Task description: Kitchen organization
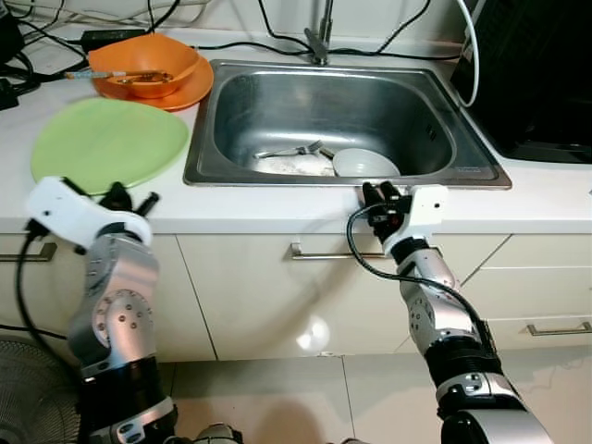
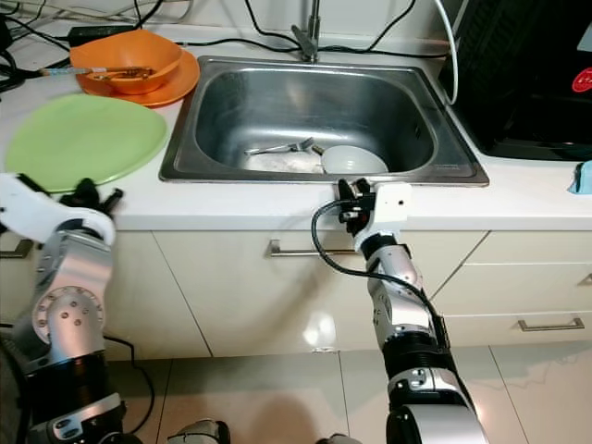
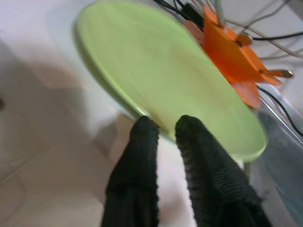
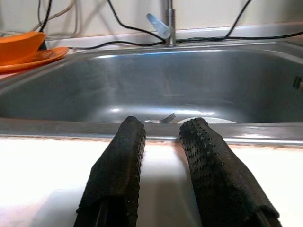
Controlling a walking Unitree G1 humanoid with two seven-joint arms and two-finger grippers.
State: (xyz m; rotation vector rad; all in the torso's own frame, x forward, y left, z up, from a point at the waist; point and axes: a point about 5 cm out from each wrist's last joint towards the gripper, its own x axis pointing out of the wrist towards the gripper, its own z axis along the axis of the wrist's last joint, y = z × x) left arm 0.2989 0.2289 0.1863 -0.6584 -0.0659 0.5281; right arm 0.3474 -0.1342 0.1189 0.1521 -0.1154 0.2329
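A large green plate (image 1: 109, 141) lies flat on the white counter to the left of the steel sink (image 1: 231, 111). My left gripper (image 1: 129, 197) hovers at the plate's near edge, its fingers (image 3: 142, 142) a narrow gap apart with nothing between them. Behind the plate, an orange bowl (image 1: 143, 65) holding a utensil sits on an orange plate (image 1: 185, 92). In the sink lie a white bowl (image 1: 365, 164), a fork (image 1: 291, 151) and a pale flat dish. My right gripper (image 1: 381, 196) rests over the counter strip in front of the sink, slightly open and empty (image 4: 163, 127).
A faucet (image 1: 321, 37) stands behind the sink, with black cables strung along the back wall. A black appliance (image 1: 536, 74) occupies the counter at the right. Drawers with metal handles (image 1: 319, 250) run below the counter, and a fan (image 1: 28, 388) stands on the floor at lower left.
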